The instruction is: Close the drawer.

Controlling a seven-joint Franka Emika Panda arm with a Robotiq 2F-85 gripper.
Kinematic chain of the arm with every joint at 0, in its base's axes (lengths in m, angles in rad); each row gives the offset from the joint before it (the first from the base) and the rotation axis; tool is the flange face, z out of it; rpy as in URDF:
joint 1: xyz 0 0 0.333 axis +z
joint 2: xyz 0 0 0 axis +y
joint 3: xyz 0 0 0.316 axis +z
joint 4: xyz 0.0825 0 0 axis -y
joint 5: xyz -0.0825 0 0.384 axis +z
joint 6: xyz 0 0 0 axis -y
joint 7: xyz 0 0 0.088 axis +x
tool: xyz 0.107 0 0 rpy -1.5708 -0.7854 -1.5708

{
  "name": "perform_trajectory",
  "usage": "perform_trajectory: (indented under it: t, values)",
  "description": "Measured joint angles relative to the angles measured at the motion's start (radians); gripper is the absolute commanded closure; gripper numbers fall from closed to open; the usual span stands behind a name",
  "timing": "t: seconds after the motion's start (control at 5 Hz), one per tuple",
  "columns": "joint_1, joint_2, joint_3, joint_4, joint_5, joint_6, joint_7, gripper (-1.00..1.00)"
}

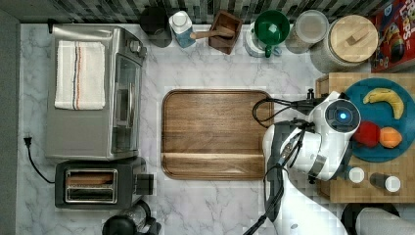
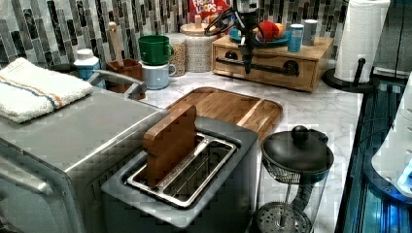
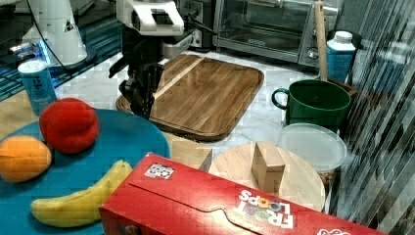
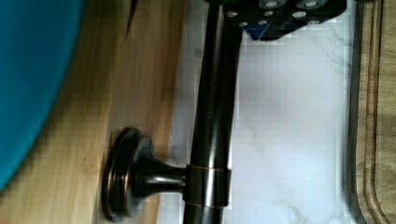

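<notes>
Hanging at the dark bar handle (image 4: 212, 116) of the drawer (image 2: 265, 65), the gripper (image 2: 248, 60) sits right in front of the light-wood front panel; its fingers are closed. The drawer is directly behind the gripper, set in the wooden box under the slab that carries the blue plate (image 3: 112, 142); in the left view its front looks nearly flush with the box. Behind the gripper's back lies the dark wooden tray (image 1: 215, 132) on the marble worktop (image 1: 210, 205), a little apart.

The drawer looks stiff and light, so it should slide with a modest, straight push. The handle is a rigid metal bar on two round posts (image 4: 140, 175); pressing on the bar's middle, or flat against the panel, would probably keep the drawer from skewing on its way in.
</notes>
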Motion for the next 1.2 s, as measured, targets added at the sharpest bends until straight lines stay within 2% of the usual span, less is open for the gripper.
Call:
perform_trajectory:
  t: [1.2]
  values:
    - [-0.001,-0.005,-0.002,0.002,-0.002,-0.02,0.0,1.0]
